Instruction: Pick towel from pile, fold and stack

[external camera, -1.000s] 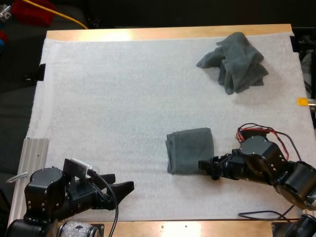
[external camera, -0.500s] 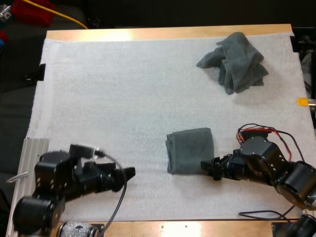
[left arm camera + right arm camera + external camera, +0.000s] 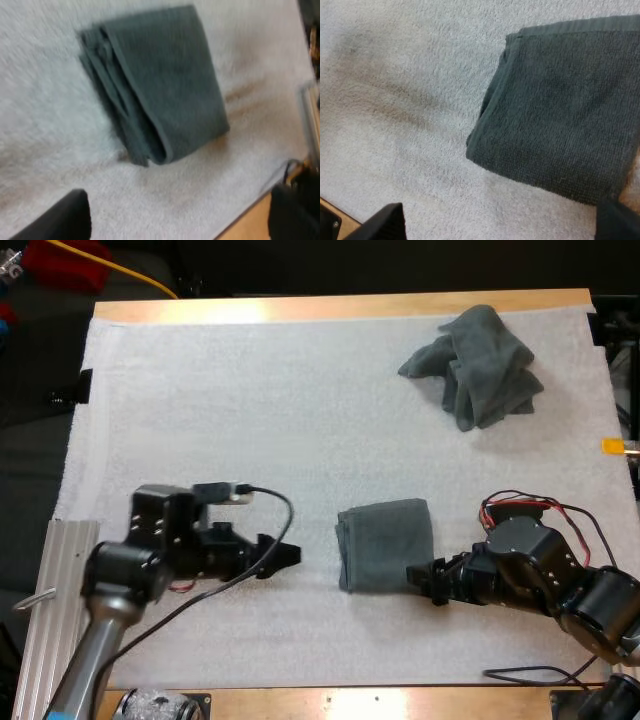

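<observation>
Towels first: the folded towel (image 3: 385, 543) lies flat on the white mat (image 3: 250, 420), toward the near side and a bit right of the middle, a neat squarish pad with its stacked layers showing along the edge that faces our left arm. The crumpled towel (image 3: 480, 365) is way over by the mat's far right corner, just a lumpy heap, well apart from the folded one. Our left gripper (image 3: 285, 556) is out over the mat to the left of the folded towel, pointing straight at that layered edge, near it but clearly not touching. In the left wrist view its fingers (image 3: 60, 220) are spread wide with only bare mat between them and the folded towel ahead of them, so it's holding nothing. Our right gripper (image 3: 418, 580) comes in from the other side and sits at the folded towel's near right corner. The right wrist view shows its fingers (image 3: 382, 222) spread wide too: one is out over bare mat, the other is right by the towel's corner, and the towel's near edge lies ahead of the gap, gripped by neither. Whether that second finger actually brushes the cloth, we can't tell. The wooden table (image 3: 330, 308) peeks out as a strip along the mat's far edge.
</observation>
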You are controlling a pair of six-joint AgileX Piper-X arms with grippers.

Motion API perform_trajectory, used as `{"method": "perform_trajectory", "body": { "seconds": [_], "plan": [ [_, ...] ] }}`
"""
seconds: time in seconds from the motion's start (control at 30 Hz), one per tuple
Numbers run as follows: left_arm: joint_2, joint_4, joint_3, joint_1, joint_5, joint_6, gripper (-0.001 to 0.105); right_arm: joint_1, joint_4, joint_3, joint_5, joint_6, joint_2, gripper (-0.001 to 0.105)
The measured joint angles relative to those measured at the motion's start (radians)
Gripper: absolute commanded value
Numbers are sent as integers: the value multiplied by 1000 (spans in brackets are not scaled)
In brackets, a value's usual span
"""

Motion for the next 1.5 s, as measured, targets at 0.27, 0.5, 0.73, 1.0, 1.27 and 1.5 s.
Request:
{"method": "perform_trajectory", "body": {
  "seconds": [0.27, 0.5, 0.73, 1.0, 1.27, 1.5],
  "plan": [
    [161, -182, 0, -134, -5, -89, 71, 0, 0, 0, 0, 0, 0, 73],
    [286, -345, 0, -206, -10, -183, 71, 0, 0, 0, 0, 0, 0, 73],
    [405, -411, 0, -242, -17, -221, 71, 0, 0, 0, 0, 0, 0, 73],
    [519, -489, 0, -243, -19, -270, 71, 0, 0, 0, 0, 0, 0, 73],
    [597, -548, 0, -243, -20, -320, 71, 0, 0, 0, 0, 0, 0, 73],
    [627, -568, 0, -243, -22, -346, 71, 0, 0, 0, 0, 0, 0, 73]
  ]
}}
